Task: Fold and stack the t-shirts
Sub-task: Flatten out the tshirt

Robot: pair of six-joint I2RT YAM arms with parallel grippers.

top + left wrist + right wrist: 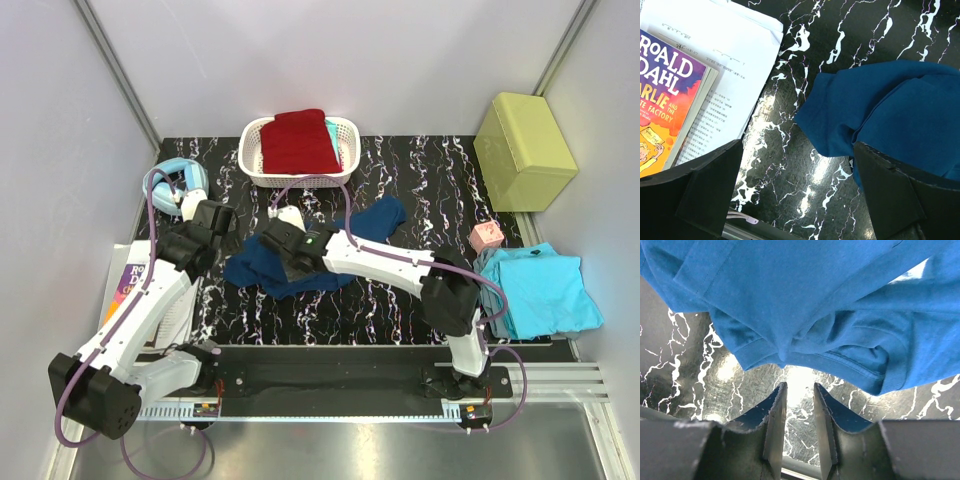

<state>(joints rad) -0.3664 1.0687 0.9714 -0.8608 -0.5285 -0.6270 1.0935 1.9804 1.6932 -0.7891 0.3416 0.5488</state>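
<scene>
Right gripper [799, 386]: jaws narrowly apart, empty, tips just short of navy t-shirt [805, 300] hem. Left gripper [796, 145]: spread wide, empty. Shirt crumpled mid-frame, top view. Likely limp, light; pinch hem edge.

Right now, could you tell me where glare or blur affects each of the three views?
Top view: evenly lit and sharp, with only a dull sheen on the metal strip. Left wrist view: lamp glare on the glossy table beside the blue shirt. Right wrist view: a bright glare patch on the table just past the fingers.
</scene>
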